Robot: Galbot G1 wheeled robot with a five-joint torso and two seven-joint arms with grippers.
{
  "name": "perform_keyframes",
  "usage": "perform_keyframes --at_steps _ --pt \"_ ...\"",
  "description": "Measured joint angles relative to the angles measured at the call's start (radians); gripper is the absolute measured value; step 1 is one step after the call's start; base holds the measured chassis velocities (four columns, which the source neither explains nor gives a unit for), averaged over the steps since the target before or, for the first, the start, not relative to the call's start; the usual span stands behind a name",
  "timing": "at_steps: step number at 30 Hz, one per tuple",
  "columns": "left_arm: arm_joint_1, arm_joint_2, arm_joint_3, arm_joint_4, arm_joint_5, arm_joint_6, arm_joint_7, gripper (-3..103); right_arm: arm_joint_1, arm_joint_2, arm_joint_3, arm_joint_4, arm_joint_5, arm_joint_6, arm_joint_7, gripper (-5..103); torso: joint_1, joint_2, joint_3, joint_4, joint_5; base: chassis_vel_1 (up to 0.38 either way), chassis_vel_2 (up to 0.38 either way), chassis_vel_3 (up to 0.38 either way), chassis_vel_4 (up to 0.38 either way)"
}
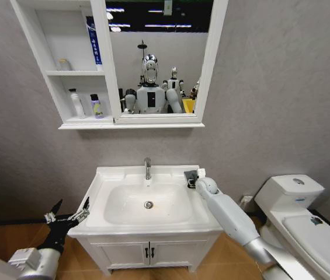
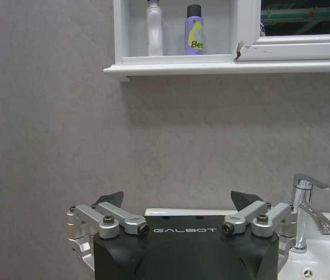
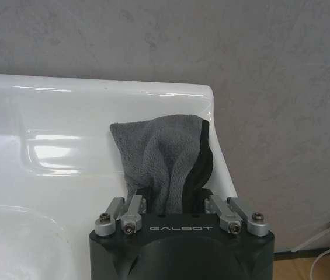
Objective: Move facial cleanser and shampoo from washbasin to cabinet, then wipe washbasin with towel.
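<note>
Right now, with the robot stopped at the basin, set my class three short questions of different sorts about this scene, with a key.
1. True or false: the right gripper is shut on the small dark grey folded towel.
2. Where does the purple bottle with the black cap stand?
A. in the basin bowl
B. on the bottom shelf of the white wall-hung cabinet
C. on the toilet
3. Fill in: the left gripper hangs open beside the white ceramic washbasin's ____ front corner.

Key
1. True
2. B
3. left
</note>
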Motion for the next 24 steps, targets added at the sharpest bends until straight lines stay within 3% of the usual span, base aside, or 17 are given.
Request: perform_keyframes --at_steps 3,6,7,8,11,18,24 --pt "0.000 0.000 0.000 0.000 0.000 0.000 0.000 100 -0.005 -0.015 0.006 0.000 0.003 0.001 -0.007 32 0.000 0.000 0.000 0.0002 0.0000 0.000 0.000 0.000 0.000" --pt "0.000 0.000 0.000 0.000 0.000 0.000 0.000 100 -0.012 -0.027 0.013 0.006 0.004 0.001 -0.015 32 0.000 0.000 0.000 0.0001 0.0000 0.000 0.000 0.000 0.000" --pt "0.000 0.000 0.000 0.000 0.000 0.000 0.000 100 -0.015 -0.030 0.015 0.009 0.005 0.001 -0.017 16 0.000 0.000 0.000 0.0000 0.0000 0.000 0.000 0.000 0.000" --pt "0.000 0.000 0.000 0.000 0.000 0.000 0.000 100 -0.017 -0.034 0.017 0.013 0.006 0.001 -0.019 10 0.000 0.000 0.000 0.0000 0.0000 0.000 0.000 0.000 0.000" --pt "0.000 0.000 0.000 0.000 0.000 0.000 0.000 100 -0.023 -0.042 0.018 0.025 0.006 0.001 -0.021 4 0.000 0.000 0.000 -0.0003 0.0000 0.000 0.000 0.000 0.000" --pt "0.000 0.000 0.000 0.000 0.000 0.000 0.000 100 -0.055 -0.076 0.014 0.108 0.008 0.004 0.001 4 0.000 0.000 0.000 -0.0009 -0.0002 0.000 0.000 0.000 0.000" --pt "0.000 0.000 0.000 0.000 0.000 0.000 0.000 100 -0.151 -0.124 0.002 0.337 0.051 0.005 0.071 4 0.000 0.000 0.000 -0.0006 -0.0003 0.000 0.000 0.000 0.000"
